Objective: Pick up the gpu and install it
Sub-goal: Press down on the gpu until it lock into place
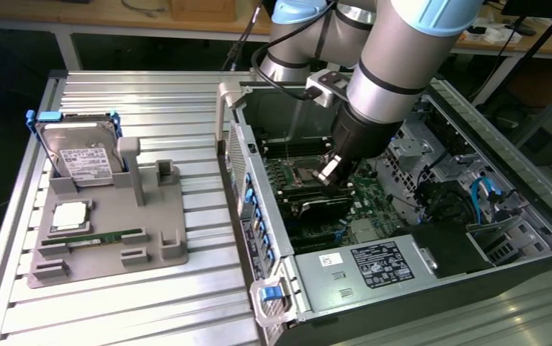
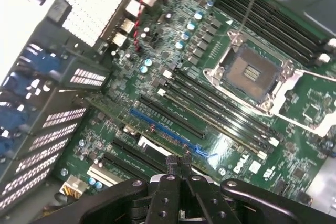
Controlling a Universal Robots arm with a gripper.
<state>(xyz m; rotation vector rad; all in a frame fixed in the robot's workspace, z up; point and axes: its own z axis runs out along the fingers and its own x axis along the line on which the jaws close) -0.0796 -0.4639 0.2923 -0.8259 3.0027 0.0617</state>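
Note:
The gpu [image 1: 321,209] looks like the dark flat card standing on edge among the slots of the open computer case [image 1: 543,232]. My gripper [image 1: 330,173] hangs just above it, and I cannot tell whether they touch. In the wrist view the gripper [image 2: 178,162] is shut, its two fingertips pressed together with nothing visible between them. It hovers over the green motherboard [image 2: 173,66] near a blue slot [image 2: 168,132] and several black slots. The gripper's body hides at most one end of the card in this view.
The CPU socket [image 2: 252,72] lies open on the board beyond the slots. A grey parts tray [image 1: 112,254] at the exterior view's left holds a hard drive [image 1: 82,155], a processor chip [image 1: 69,216] and a green memory stick [image 1: 103,236]. The power supply [image 1: 372,270] fills the case's near end.

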